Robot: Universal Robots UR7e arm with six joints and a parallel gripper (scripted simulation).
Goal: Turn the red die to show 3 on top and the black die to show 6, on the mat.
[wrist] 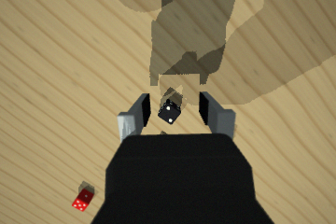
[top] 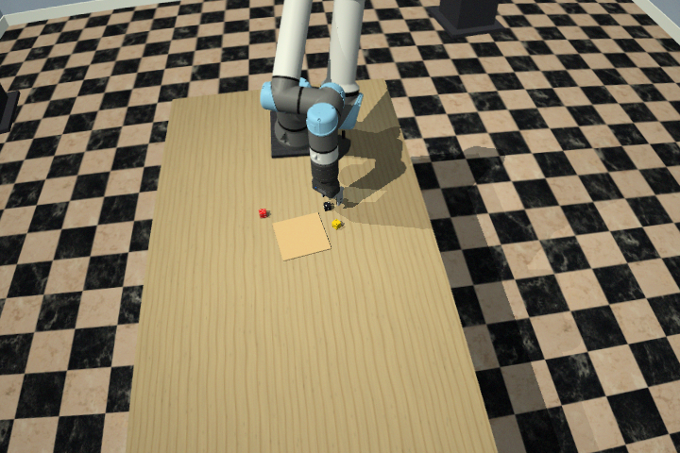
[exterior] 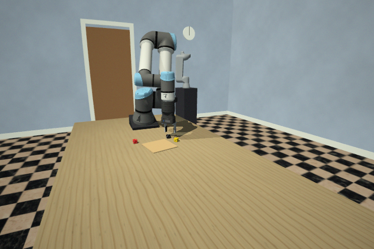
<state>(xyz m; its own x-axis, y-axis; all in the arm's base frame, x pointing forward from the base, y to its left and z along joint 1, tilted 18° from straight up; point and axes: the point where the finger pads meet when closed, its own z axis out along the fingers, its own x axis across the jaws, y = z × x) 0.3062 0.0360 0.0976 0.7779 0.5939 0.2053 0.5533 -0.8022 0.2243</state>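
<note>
The black die (wrist: 169, 113) lies on the bare table just behind the mat's far right corner; it also shows in the top view (top: 327, 205) and the exterior view (exterior: 168, 136). My gripper (wrist: 175, 103) is open, pointing straight down, with its fingers on either side of the black die and apart from it. The red die (top: 263, 212) lies on the table left of the mat's far left corner, also seen in the wrist view (wrist: 82, 201). The yellow die (top: 337, 225) lies on the table just off the mat's right edge. The tan mat (top: 301, 235) lies flat with no die on it.
The arm's base (top: 297, 142) stands on the table behind the dice. The arm's shadow falls on the table to the right of the gripper. Black pedestals stand on the checkered floor beyond the table.
</note>
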